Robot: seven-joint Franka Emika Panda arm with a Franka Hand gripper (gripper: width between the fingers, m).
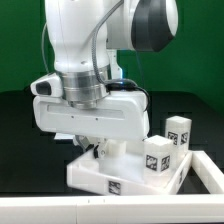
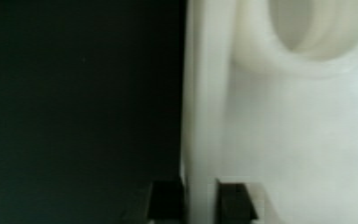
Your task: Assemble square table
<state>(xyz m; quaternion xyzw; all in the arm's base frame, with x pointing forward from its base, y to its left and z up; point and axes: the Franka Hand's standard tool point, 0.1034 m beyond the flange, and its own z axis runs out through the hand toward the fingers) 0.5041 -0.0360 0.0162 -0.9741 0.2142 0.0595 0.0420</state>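
Gripper (image 2: 202, 192) clamps the slab (image 1: 95, 178) by its edge — legs (image 1: 160, 155) (two showing) nearby.

Exterior view: the tabletop slab (image 1: 105, 178) sits slightly tilted on the table (image 1: 25, 150) at lower centre of the frame. The near leg (image 1: 158, 155) stands at the slab's right corner; whether on it or just behind it cannot be told. The far leg (image 1: 178, 131) stands behind that, toward the upper right. A rail (image 1: 207, 172) runs along the right, beside slab and legs. A front strip (image 1: 60, 212) crosses the bottom of the frame, before the slab. The arm (image 1: 90, 40) fills upper centre, and its gripper (image 1: 95, 150) is down at the slab's rear left edge. Wrist view: the fingers (image 2: 243, 200) sit at the slab's edge, near a corner hole (image 2: 327, 30).
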